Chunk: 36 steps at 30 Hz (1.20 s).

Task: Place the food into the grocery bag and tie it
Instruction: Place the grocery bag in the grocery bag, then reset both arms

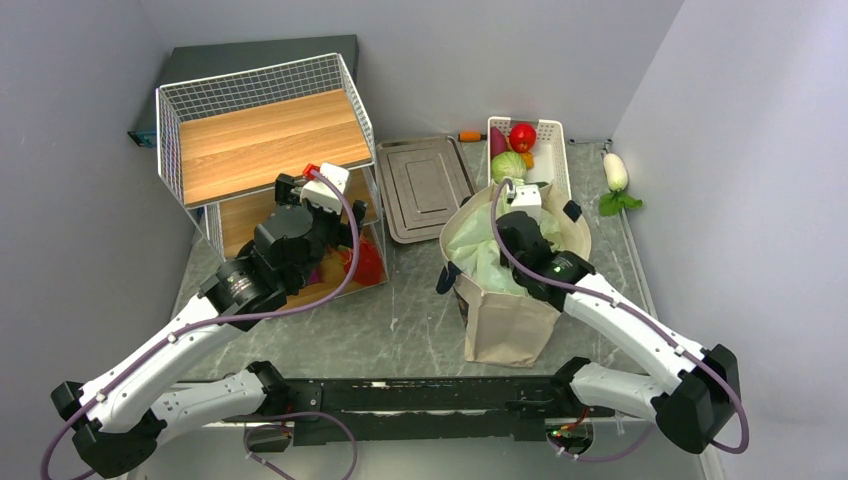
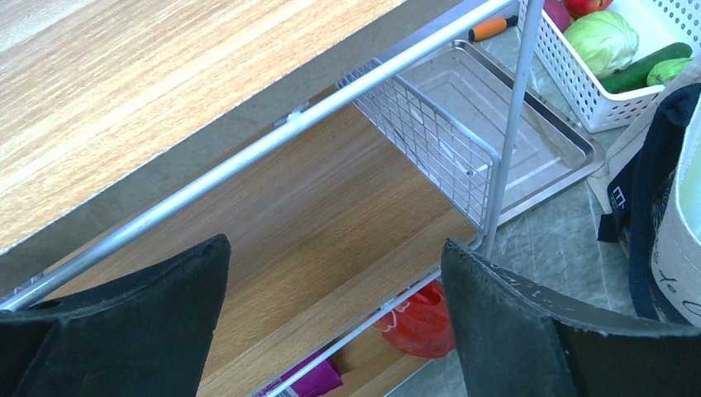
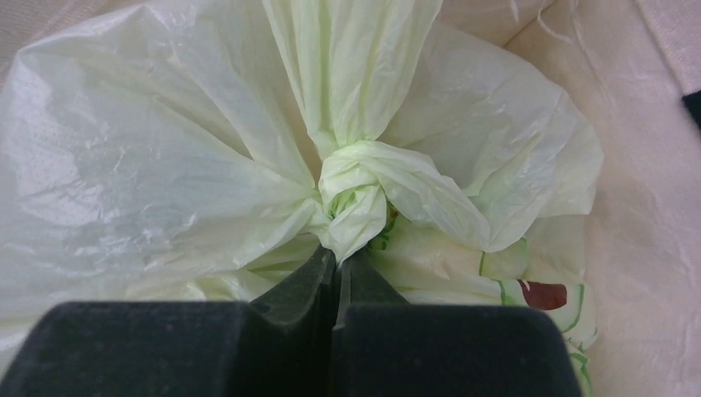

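The grocery bag [image 3: 165, 165] is pale-green crinkly plastic with an avocado print, its top twisted into a knot [image 3: 355, 186]. It sits inside a beige canvas tote [image 1: 510, 320], where its green plastic [image 1: 485, 250] shows. My right gripper [image 3: 337, 256] reaches down into the tote and is shut on a thin tail of plastic just under the knot. The food is hidden. My left gripper [image 2: 335, 244] stands wide open with nothing in it, in front of the wire shelf [image 1: 260, 140], well to the left of the tote.
A metal tray [image 1: 425, 185] lies between the shelf and the tote. A white basket [image 1: 550, 140] behind the tote holds a cabbage, a tomato and other produce. A red bag [image 2: 417, 322] and a purple packet [image 2: 314, 376] lie on the shelf's bottom level. A white radish [image 1: 615, 172] lies at the far right.
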Each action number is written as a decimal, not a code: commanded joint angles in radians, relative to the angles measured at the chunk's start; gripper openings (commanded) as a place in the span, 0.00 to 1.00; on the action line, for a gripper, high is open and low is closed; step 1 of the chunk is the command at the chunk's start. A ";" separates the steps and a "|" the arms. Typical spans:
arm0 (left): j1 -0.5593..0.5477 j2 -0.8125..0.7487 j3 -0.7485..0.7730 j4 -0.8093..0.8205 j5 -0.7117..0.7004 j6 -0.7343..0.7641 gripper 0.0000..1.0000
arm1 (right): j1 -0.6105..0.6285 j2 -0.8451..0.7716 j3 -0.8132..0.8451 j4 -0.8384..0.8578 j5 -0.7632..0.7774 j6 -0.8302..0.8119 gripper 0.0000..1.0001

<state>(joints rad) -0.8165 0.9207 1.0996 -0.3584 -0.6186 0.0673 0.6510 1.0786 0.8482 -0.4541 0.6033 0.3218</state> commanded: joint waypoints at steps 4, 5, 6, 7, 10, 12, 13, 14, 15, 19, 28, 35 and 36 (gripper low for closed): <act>0.025 -0.008 0.015 0.103 -0.035 0.025 0.99 | -0.003 -0.060 0.221 -0.143 -0.048 -0.081 0.27; 0.025 -0.007 0.015 0.103 -0.035 0.025 0.99 | -0.003 -0.061 0.259 -0.168 -0.051 -0.084 0.44; 0.025 -0.008 0.015 0.102 -0.035 0.025 0.99 | -0.003 -0.064 0.304 -0.191 -0.055 -0.086 0.57; 0.025 -0.008 0.014 0.101 -0.035 0.025 0.99 | -0.002 -0.065 0.324 -0.206 -0.060 -0.091 0.65; 0.026 -0.007 0.014 0.103 -0.035 0.025 0.99 | -0.003 -0.085 0.399 -0.232 -0.073 -0.097 0.75; 0.025 -0.006 0.014 0.102 -0.033 0.024 0.99 | -0.003 -0.096 0.429 -0.236 -0.080 -0.103 0.78; 0.025 -0.006 0.015 0.102 -0.034 0.024 0.99 | -0.002 -0.099 0.442 -0.239 -0.084 -0.105 0.79; 0.025 -0.006 0.015 0.102 -0.033 0.025 0.99 | -0.002 -0.101 0.455 -0.241 -0.087 -0.107 0.80; 0.025 -0.006 0.015 0.102 -0.033 0.025 0.99 | -0.002 -0.101 0.465 -0.242 -0.091 -0.108 0.80; 0.025 -0.006 0.016 0.101 -0.032 0.023 0.99 | -0.001 -0.109 0.489 -0.231 -0.113 -0.118 0.82; 0.025 -0.021 0.016 0.109 0.036 0.026 0.99 | -0.002 -0.126 0.511 -0.208 -0.163 -0.112 0.86; 0.025 -0.042 0.049 0.080 0.309 0.017 0.99 | -0.002 -0.164 0.529 -0.187 -0.181 -0.055 0.98; 0.025 -0.045 0.061 0.067 0.395 0.017 0.99 | -0.001 -0.168 0.532 -0.187 -0.211 -0.059 1.00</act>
<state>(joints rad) -0.8078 0.9066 1.0988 -0.3584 -0.4828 0.0673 0.6510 0.9432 1.3239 -0.6727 0.4488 0.2394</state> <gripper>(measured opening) 0.991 0.979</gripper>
